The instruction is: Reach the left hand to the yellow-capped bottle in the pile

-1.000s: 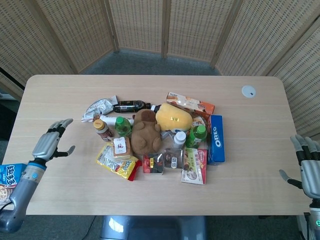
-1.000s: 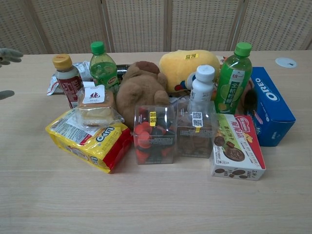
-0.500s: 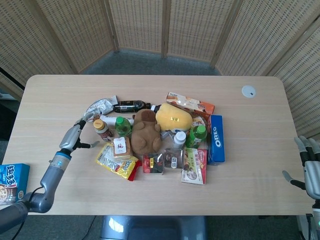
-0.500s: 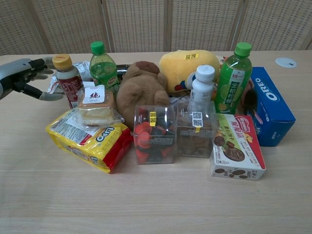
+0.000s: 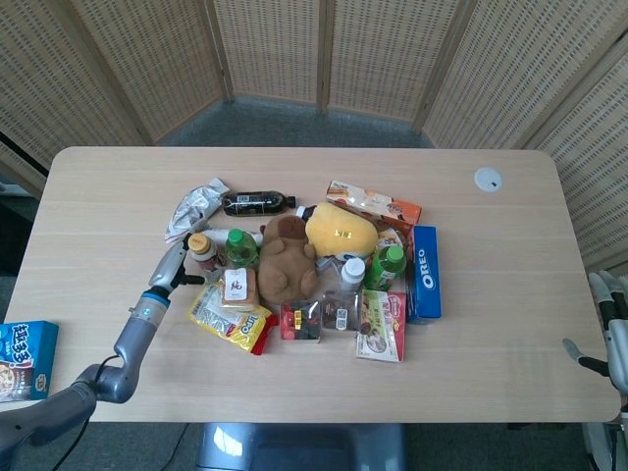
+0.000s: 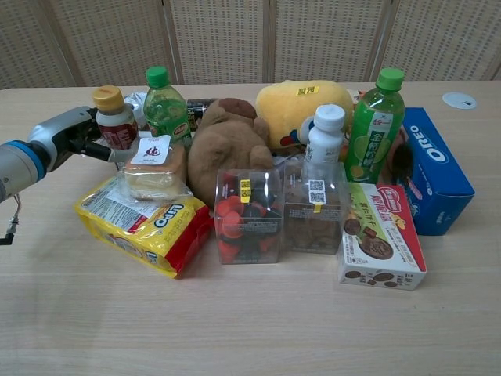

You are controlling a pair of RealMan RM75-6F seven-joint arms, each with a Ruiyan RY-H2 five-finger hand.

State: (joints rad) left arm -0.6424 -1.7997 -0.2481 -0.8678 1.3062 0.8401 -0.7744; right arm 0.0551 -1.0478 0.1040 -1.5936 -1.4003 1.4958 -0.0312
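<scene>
The yellow-capped bottle [image 5: 200, 247] [image 6: 116, 124] stands upright at the left edge of the pile, with a brown body and a red label. My left hand [image 5: 175, 265] [image 6: 74, 133] is right against the bottle's left side. Its fingers are apart and reach around the bottle, with the thumb in front near the base. I see no closed grip. My right hand [image 5: 610, 329] hangs off the table's lower right corner, fingers spread and holding nothing. It is outside the chest view.
Beside the bottle are a green-capped bottle [image 6: 166, 106], a bread pack [image 6: 153, 168] and a yellow snack bag [image 6: 145, 219]. A silver pouch [image 5: 194, 208] and a dark bottle [image 5: 257, 205] lie behind. A brown plush [image 6: 227, 145] fills the pile's middle. A blue box [image 5: 25, 358] sits off the table's left.
My left hand moved right along the table until it met the yellow-capped bottle, which shifted slightly right. The silver pouch shifted a little. My right hand shifted slightly at the frame edge.
</scene>
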